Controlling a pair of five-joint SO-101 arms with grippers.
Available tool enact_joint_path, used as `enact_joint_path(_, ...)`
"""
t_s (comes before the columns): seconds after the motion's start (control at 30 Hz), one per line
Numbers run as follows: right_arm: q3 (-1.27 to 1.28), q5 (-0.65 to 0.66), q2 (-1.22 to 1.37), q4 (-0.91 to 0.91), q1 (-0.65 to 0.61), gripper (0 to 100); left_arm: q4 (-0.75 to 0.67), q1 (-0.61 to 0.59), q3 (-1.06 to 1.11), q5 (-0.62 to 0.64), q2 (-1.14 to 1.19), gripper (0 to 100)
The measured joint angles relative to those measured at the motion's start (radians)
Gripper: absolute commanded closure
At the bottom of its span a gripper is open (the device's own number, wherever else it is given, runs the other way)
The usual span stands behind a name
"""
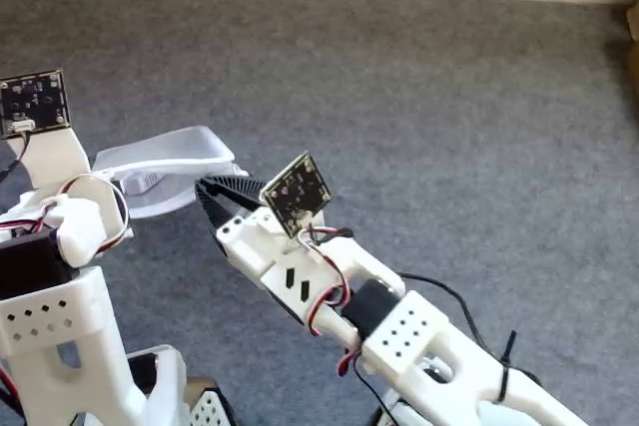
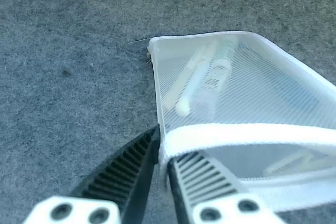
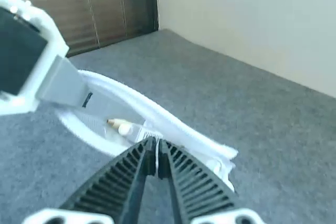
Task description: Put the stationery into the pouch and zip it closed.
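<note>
The pouch (image 2: 247, 87) is a white see-through mesh bag lying on the grey carpeted floor (image 1: 449, 97), in front of the left arm. The stationery (image 2: 197, 80), which looks like pens, shows through the mesh and lies inside. Loading appears complete; the step in hand is judged to be closing the zip.

The left claw (image 2: 161, 145) is closed on the white zip band at one corner of the pouch, with one ribbed jaw on each side of the band. The right claw (image 3: 156, 148) is pinched nearly shut at the zip edge of the mouth. Whether the slider sits between its jaws cannot be told.

Procedure for the zip step:
1. Use the left claw as the anchor. Maintain a firm grip on the corner so the band is taut.
2. Confirm that the right claw holds the slider and not only the fabric.
3. Draw the slider along the line of the band, not upward, to prevent the mesh from bunching.
4. Check that no pen tip crosses the mouth ahead of the slider.

Caution: if the anchor slips, the whole pouch is likely to drag across the floor.
</note>
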Motion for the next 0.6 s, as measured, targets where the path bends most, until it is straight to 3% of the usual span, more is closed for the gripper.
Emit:
enact_joint_path(0.2, -0.015, 0.000, -0.046, 0.201, 0.002, 97.8, 0.000, 0.000, 0.000, 0.000, 0.000, 99)
enact_joint_path(0.37, -0.120, 0.000, -0.046, 0.400, 0.002, 83.5, 0.000, 0.000, 0.000, 0.000, 0.000, 99)
enact_joint_path(0.43, -0.147, 0.000, -0.046, 0.470, 0.002, 82.5, 0.000, 0.000, 0.000, 0.000, 0.000, 99)
enact_joint_path(0.6, -0.160, 0.000, -0.046, 0.503, 0.002, 82.5, 0.000, 0.000, 0.011, 0.000, 0.000, 99)
